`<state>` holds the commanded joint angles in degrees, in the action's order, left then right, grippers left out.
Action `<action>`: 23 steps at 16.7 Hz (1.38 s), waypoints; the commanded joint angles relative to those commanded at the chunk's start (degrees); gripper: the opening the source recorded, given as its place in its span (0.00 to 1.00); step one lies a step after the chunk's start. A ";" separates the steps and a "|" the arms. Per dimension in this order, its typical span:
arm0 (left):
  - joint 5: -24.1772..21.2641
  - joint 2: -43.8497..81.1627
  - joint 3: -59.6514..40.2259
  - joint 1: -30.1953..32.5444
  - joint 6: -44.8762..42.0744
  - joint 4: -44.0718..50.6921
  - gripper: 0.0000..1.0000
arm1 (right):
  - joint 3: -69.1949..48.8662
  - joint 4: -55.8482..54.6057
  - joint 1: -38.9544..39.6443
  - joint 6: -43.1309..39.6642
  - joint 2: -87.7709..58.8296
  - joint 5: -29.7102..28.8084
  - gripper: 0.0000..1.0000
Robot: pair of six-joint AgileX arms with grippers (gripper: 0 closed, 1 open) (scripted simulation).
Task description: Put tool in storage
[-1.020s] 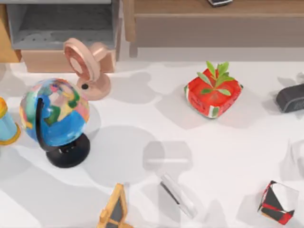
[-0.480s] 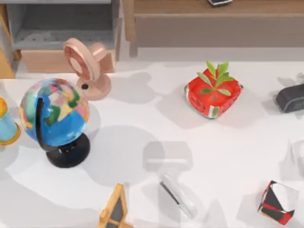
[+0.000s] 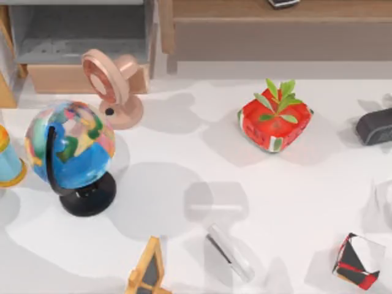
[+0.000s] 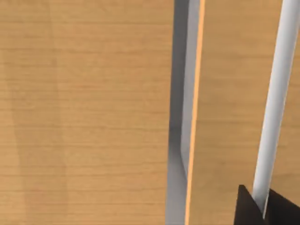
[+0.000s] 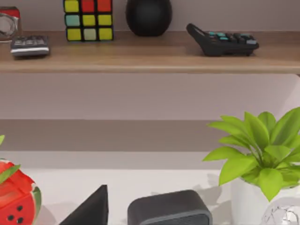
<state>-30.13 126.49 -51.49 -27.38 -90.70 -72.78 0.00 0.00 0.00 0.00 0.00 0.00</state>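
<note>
The tool (image 3: 230,252) is just lying flat on the white table (image 3: 306,196) near the front edge, sitting between the orange-framed triangular piece (image 3: 147,269) and the black-white-red cube (image 3: 358,260), with the globe (image 3: 70,150) further off to the left. The open wooden cabinet (image 3: 79,37) is at the back left. Can't tell the state of either gripper from these views.

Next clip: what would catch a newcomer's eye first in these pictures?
The bright multicoloured globe on its black stand at the table's left, and the red watermelon-patterned pot with green leaves right of centre. Near the front edge lies the small glassy tool, between an orange-framed triangular piece and a black-white-red cube.
</note>
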 joint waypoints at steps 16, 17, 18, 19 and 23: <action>-8.69 -7.78 18.93 -8.48 -0.62 -10.73 0.00 | 0.00 0.00 0.00 0.00 0.00 0.00 1.00; -9.67 -8.58 20.73 -9.59 -0.67 -11.82 0.00 | 0.00 0.00 0.00 0.00 0.00 0.00 1.00; -10.49 -9.24 22.24 -10.57 -0.70 -12.71 0.00 | 0.00 0.00 0.00 0.00 0.00 0.00 1.00; -11.08 -9.68 23.27 -11.25 -0.71 -13.29 0.00 | 0.00 0.00 0.00 0.00 0.00 0.00 1.00; -11.32 -9.86 23.70 -11.54 -0.71 -13.53 0.00 | 0.00 0.00 0.00 0.00 0.00 0.00 1.00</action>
<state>-41.45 116.63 -27.79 -38.92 -91.41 -86.31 0.00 0.00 0.00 0.00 0.00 0.00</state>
